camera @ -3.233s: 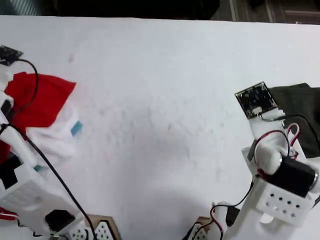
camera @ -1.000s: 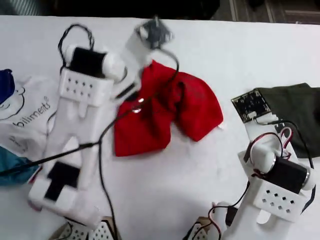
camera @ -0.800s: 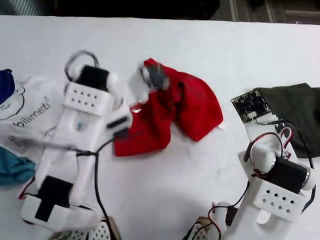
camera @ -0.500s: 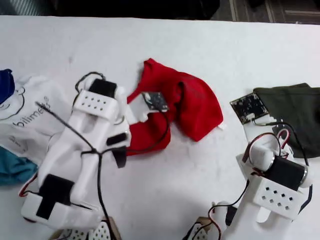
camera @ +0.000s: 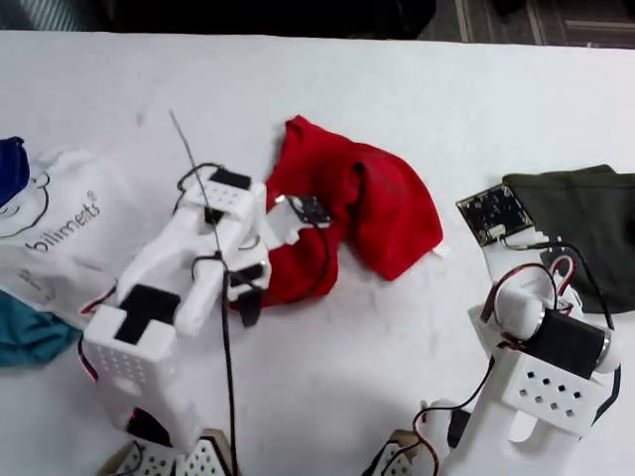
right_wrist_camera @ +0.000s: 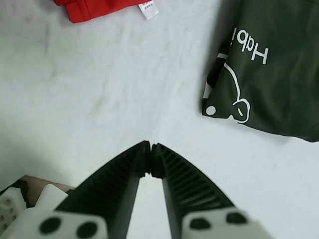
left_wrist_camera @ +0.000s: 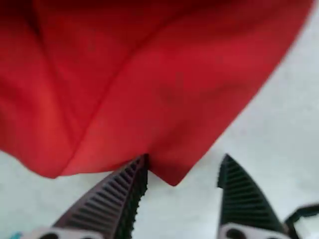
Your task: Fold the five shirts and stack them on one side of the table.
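With our left gripper (left_wrist_camera: 182, 167) spread open at the edge of the crumpled red shirt (camera: 392, 213) mid-table and our right gripper (right_wrist_camera: 150, 148) closed, empty, near the dark shirt (camera: 585, 208), we judge it best to pinch one corner cleanly and draw it flat.

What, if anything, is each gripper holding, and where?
Nothing. The left gripper is open at the edge of the red shirt; the right gripper is shut, empty, over the table.

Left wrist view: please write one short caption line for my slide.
Open left gripper at the edge of the crumpled red shirt lying on the white table.
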